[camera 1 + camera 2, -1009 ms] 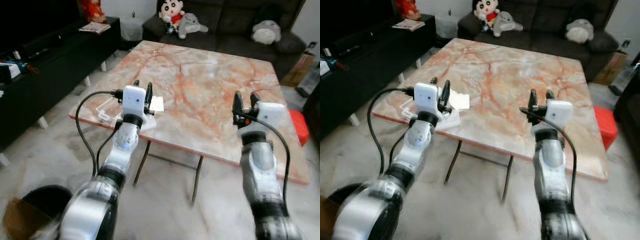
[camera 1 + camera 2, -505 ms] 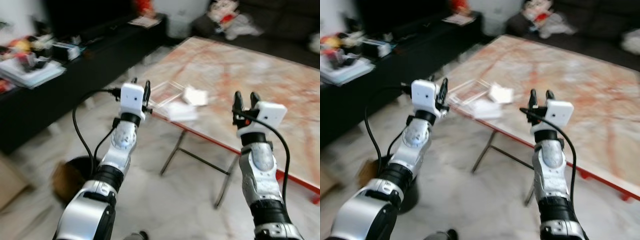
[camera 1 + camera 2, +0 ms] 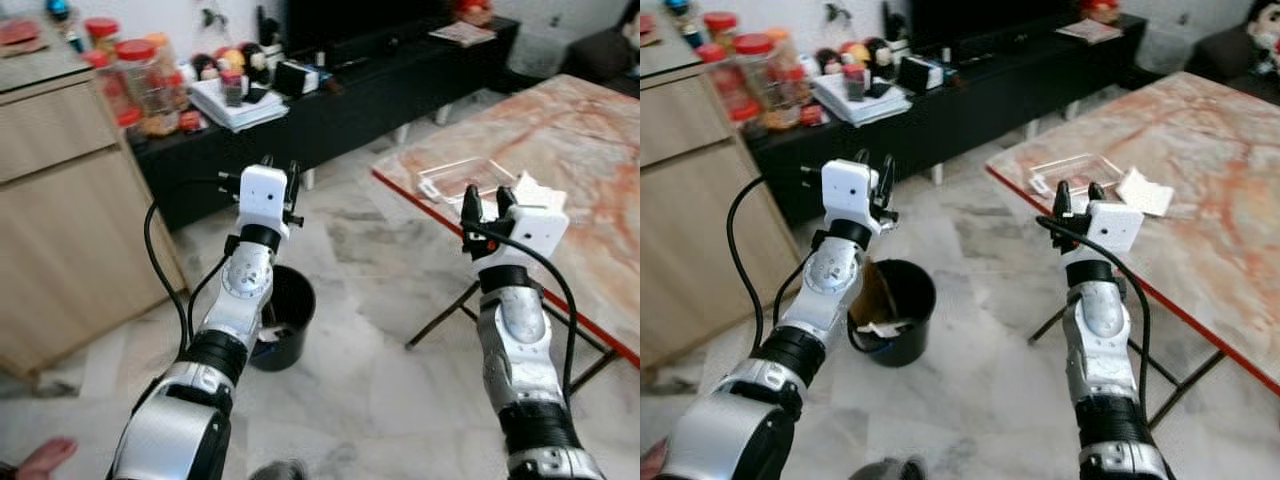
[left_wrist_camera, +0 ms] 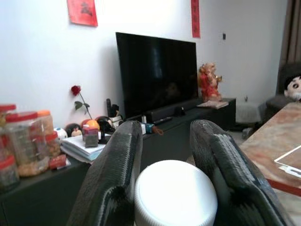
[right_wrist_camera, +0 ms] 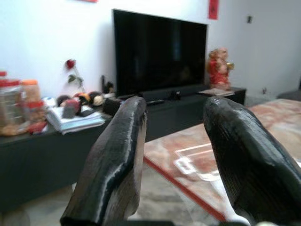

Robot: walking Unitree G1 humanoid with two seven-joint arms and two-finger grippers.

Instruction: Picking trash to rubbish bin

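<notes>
Item, rubbish bin [image 3: 895,310]: round black plastic tub on the pale marbled floor [image 3: 380,370], holding paper scraps, partly behind my left forearm. Left gripper [image 3: 279,168]: raised over the bin; in the left wrist view its ribbed black fingers [image 4: 113,179] pinch a smooth white round-topped object [image 4: 175,194]. Right gripper [image 3: 483,200]: raised beside the table [image 3: 1230,150], glossy fingers [image 5: 117,155] spread, nothing between. Table: orange-veined marble top, red edge, folding metal legs; carries a clear plastic tray [image 3: 1075,170] and white paper [image 3: 1143,190]. The wrist views add a dark television [image 4: 157,70] over a black cabinet [image 3: 380,80].
</notes>
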